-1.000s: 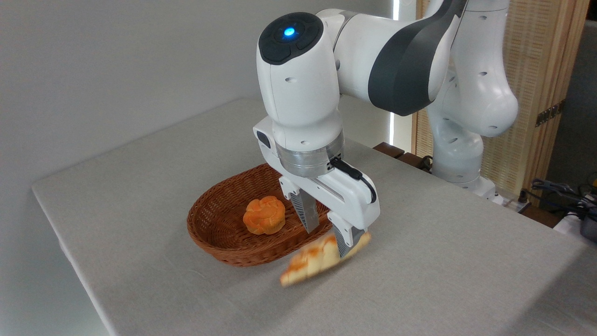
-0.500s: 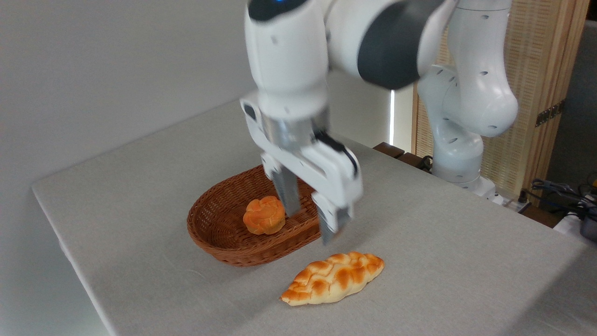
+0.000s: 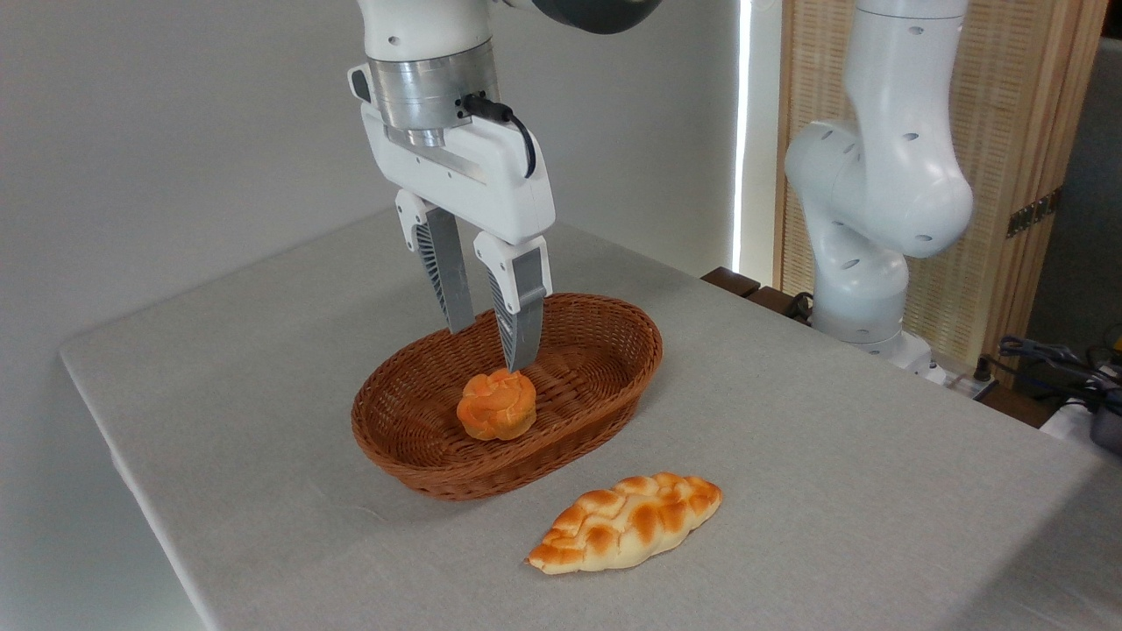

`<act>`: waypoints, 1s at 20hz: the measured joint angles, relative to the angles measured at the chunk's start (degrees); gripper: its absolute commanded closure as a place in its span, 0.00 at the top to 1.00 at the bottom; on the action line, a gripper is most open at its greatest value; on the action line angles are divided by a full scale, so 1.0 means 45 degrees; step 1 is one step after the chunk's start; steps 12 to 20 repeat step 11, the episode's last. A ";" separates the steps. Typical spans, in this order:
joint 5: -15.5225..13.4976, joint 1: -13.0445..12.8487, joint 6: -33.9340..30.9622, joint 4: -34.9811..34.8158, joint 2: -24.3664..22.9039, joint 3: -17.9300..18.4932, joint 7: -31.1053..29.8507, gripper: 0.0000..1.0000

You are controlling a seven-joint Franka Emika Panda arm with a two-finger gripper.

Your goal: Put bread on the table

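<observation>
Currently the pincer (image 3: 489,349) hangs spread and empty above the basket (image 3: 605,403), with the bread (image 3: 626,523) lying flat on the desk (image 3: 833,456) below and right of it; placement appears complete, requiring only retraction.

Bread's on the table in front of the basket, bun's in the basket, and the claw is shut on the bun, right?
Not quite. The camera view shows the claw open and empty above the bun. The rest holds: bread on the table, bun in the basket.
</observation>
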 measured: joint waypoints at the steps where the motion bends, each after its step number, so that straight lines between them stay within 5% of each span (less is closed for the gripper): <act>1: 0.0046 0.0010 0.0049 0.0001 0.0039 0.0007 -0.0207 1.00; 20: -0.0018 -0.0007 0.1200 0.0003 0.0550 -0.0119 -0.0721 1.00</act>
